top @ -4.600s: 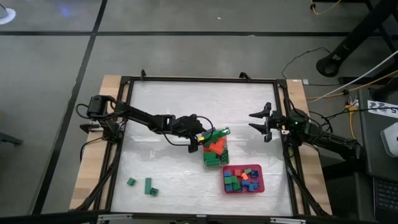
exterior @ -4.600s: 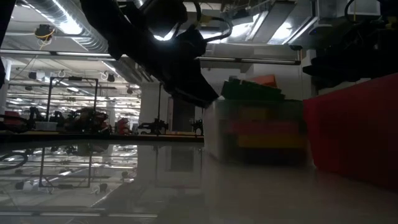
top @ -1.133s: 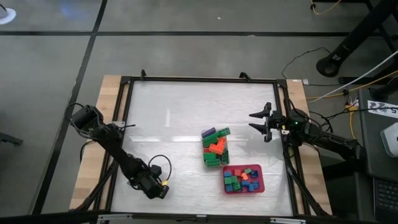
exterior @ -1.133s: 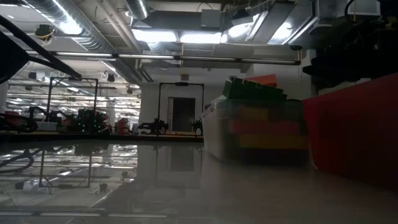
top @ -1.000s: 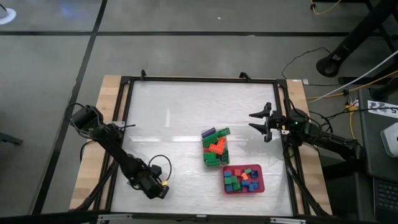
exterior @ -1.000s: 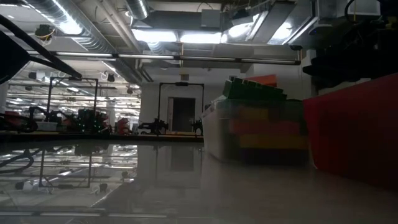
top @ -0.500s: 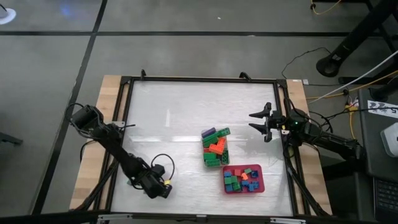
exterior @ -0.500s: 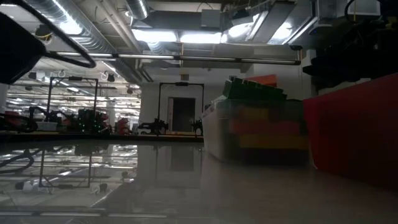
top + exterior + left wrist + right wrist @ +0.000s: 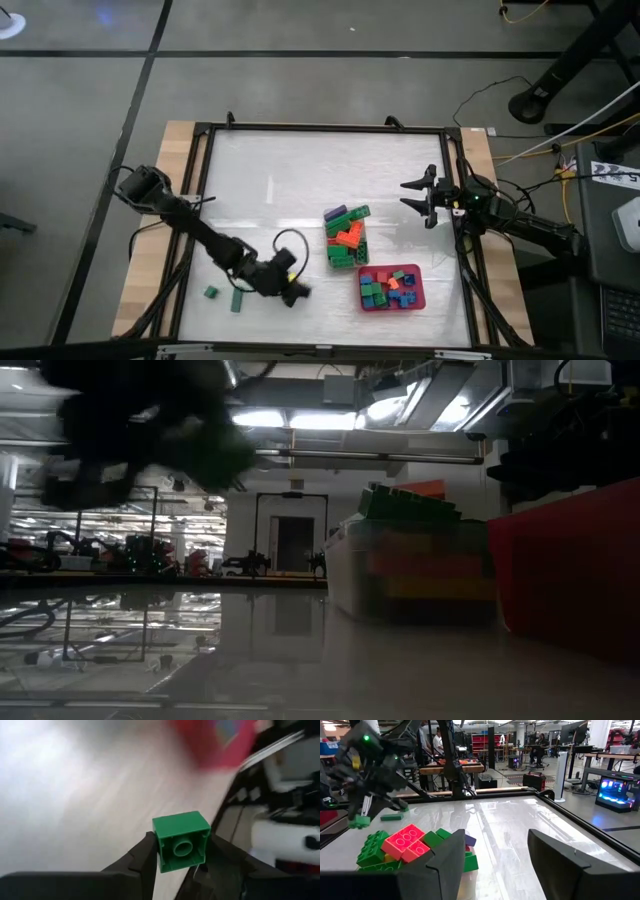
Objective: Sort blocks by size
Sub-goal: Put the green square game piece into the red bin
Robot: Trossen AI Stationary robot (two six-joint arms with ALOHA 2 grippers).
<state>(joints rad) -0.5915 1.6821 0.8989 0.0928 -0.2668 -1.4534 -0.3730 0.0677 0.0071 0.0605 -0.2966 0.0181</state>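
A small square green studded plastic brick (image 9: 182, 841) sits clamped in the left gripper (image 9: 292, 292), carried above the near table, likely toward the red rectangular tray (image 9: 414, 298) of short pieces. The right gripper (image 9: 418, 199) waits with fingers apart at the far right, beyond the clear rectangular tub (image 9: 346, 258) heaped with longer bars.

From above I see even, soft light on the pale table (image 9: 300, 170), with weak glare. The low view is dim and backlit by ceiling lamps (image 9: 300, 418); things there are dark and unsharp. My left wrist view is smeared by motion blur behind one sharp green block (image 9: 181, 841).
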